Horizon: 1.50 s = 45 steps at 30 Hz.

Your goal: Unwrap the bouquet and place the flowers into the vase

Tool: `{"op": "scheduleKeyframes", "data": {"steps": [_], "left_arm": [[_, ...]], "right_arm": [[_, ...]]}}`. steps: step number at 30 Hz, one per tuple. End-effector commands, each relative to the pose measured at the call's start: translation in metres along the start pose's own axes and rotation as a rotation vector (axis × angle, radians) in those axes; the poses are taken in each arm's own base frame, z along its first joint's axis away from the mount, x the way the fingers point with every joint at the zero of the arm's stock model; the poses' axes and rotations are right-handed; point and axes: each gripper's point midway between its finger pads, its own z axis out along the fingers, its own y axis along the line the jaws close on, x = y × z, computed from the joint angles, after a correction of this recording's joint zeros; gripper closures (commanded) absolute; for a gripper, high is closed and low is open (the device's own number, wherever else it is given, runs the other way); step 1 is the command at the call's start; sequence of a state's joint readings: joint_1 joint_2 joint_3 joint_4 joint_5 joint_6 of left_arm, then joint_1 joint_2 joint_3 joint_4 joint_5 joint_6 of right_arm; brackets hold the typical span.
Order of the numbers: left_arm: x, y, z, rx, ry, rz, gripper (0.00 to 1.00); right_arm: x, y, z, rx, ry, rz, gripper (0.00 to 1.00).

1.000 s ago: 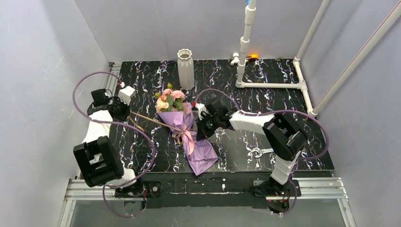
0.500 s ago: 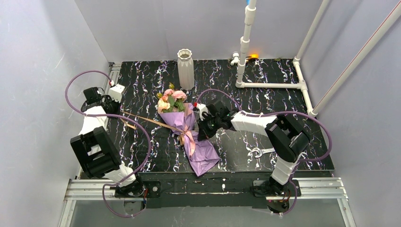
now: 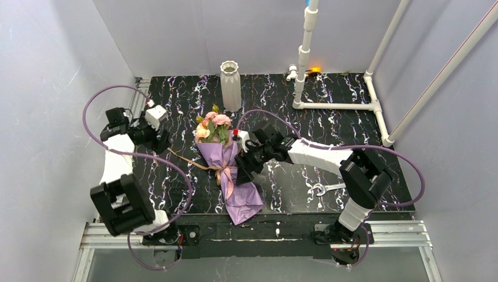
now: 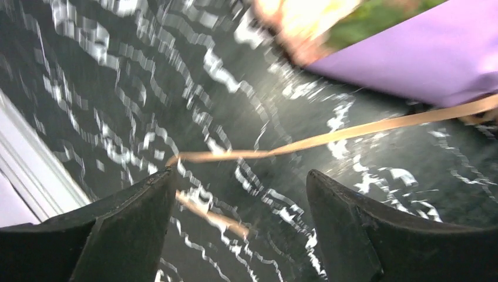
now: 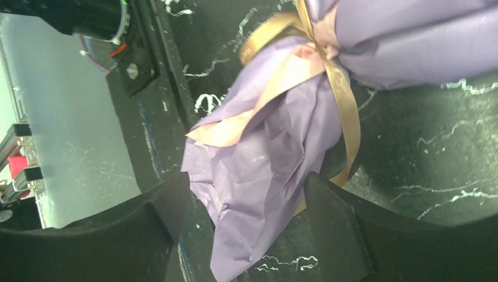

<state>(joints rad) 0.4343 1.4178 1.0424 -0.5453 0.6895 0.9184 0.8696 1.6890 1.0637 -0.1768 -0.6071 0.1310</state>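
Note:
The bouquet (image 3: 226, 167) lies mid-table, purple paper tail toward the front edge, its pink and peach flowers (image 3: 211, 124) pointing at the vase (image 3: 230, 85), which stands upright at the back. A tan ribbon (image 3: 191, 158) trails left from the knot. My left gripper (image 3: 160, 140) is open over the ribbon's loose end (image 4: 329, 136), which lies slack between its fingers (image 4: 126, 226). My right gripper (image 3: 244, 167) is open beside the wrap. In the right wrist view the purple paper (image 5: 264, 158) hangs between its spread fingers (image 5: 346, 229), below the ribbon knot (image 5: 340, 100).
White plastic pipes (image 3: 337, 106) stand and lie at the back right. A wrench (image 3: 325, 188) lies near the right arm's base. The table's metal left rail (image 4: 23, 170) runs close to my left gripper. Grey walls enclose three sides.
Both grippers have gone from shut to open. The left let go of the ribbon and swung back toward the bouquet. The bouquet shifted left and straightened, and the ribbon went slack.

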Motion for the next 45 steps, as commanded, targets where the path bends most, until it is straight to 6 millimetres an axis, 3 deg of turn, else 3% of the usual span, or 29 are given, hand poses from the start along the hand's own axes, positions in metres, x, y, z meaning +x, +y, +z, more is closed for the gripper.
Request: {"op": "scheduleKeyframes", "data": {"steps": [1,4,9,12,15,20,26,31,35,40,45], "left_arm": [[-0.063,-0.085,-0.018,0.209,-0.196,0.264,0.20],[-0.072,-0.141,-0.015,0.353,-0.226,0.399,0.22],[-0.064,-0.228,-0.002,0.591,-0.230,0.650,0.30],[-0.047,-0.261,0.009,0.680,-0.219,0.777,0.31],[-0.022,-0.280,0.024,0.733,-0.195,0.897,0.28],[0.003,-0.289,0.047,0.772,-0.151,1.000,0.30],[0.047,-0.284,0.051,0.857,-0.027,1.093,0.59],[0.078,-0.286,0.041,0.942,0.043,1.128,0.70],[0.083,-0.284,0.042,0.948,0.052,1.155,0.71],[0.076,-0.284,0.046,0.947,0.042,1.143,0.70],[0.074,-0.284,0.049,0.939,0.037,1.139,0.70]], "right_arm": [[-0.030,0.029,-0.026,-0.091,-0.046,-0.042,0.18],[-0.031,0.015,-0.039,-0.071,-0.060,0.005,0.19],[-0.038,-0.043,-0.061,0.050,-0.135,0.130,0.30],[-0.041,-0.061,-0.061,0.097,-0.144,0.142,0.40],[-0.042,-0.068,-0.055,0.096,-0.148,0.154,0.44],[-0.031,-0.075,-0.040,0.088,-0.115,0.169,0.52],[-0.024,-0.075,-0.025,0.064,-0.084,0.158,0.53],[-0.024,-0.066,-0.012,0.034,-0.068,0.120,0.53],[-0.020,-0.055,-0.001,-0.004,-0.049,0.094,0.51],[-0.022,-0.041,0.011,-0.068,-0.047,0.067,0.43],[-0.017,-0.039,0.027,-0.107,-0.027,0.077,0.36]]}}
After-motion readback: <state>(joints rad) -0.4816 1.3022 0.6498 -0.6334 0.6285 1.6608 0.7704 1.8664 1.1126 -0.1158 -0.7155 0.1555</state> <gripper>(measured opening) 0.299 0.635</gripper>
